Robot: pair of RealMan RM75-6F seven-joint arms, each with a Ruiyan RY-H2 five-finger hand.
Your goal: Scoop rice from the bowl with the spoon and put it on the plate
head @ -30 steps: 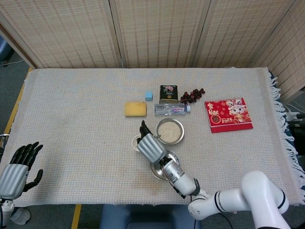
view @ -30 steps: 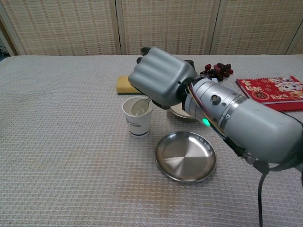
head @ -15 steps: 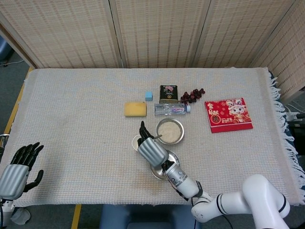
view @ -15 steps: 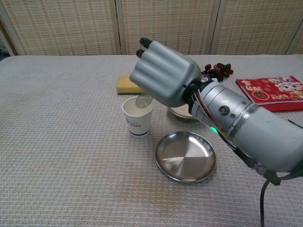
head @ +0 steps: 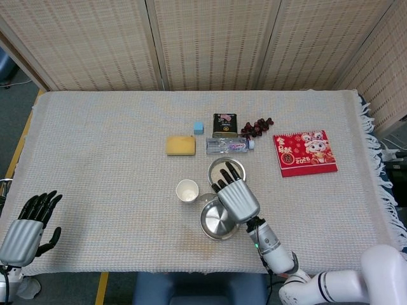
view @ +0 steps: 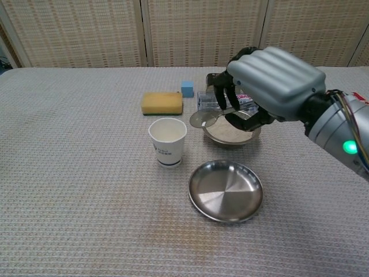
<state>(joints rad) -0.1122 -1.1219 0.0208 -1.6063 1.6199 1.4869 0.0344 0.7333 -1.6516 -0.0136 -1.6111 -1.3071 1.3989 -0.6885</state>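
My right hand (view: 271,83) grips a clear plastic spoon (view: 203,119) by its handle. The spoon's scoop looks empty and hangs just over the left rim of the rice bowl (view: 230,135), which holds white rice. In the head view the right hand (head: 234,194) covers part of that bowl, leaving much of its rim (head: 215,164) visible. The empty steel plate (view: 226,191) lies in front of the bowl, also seen as the plate (head: 215,222) below the hand. My left hand (head: 28,227) hangs off the table's lower left corner, fingers apart and holding nothing.
A white paper cup (view: 168,141) stands left of the bowl and plate. Behind them are a yellow sponge (view: 162,103), a blue cube (view: 187,88), a water bottle (head: 229,146), a dark tin (head: 224,124), grapes (head: 256,126) and a red booklet (head: 304,152).
My right hand lifted the spoon out of the paper cup and swung right, bringing it over the rice bowl's left rim. The left hand stayed put.
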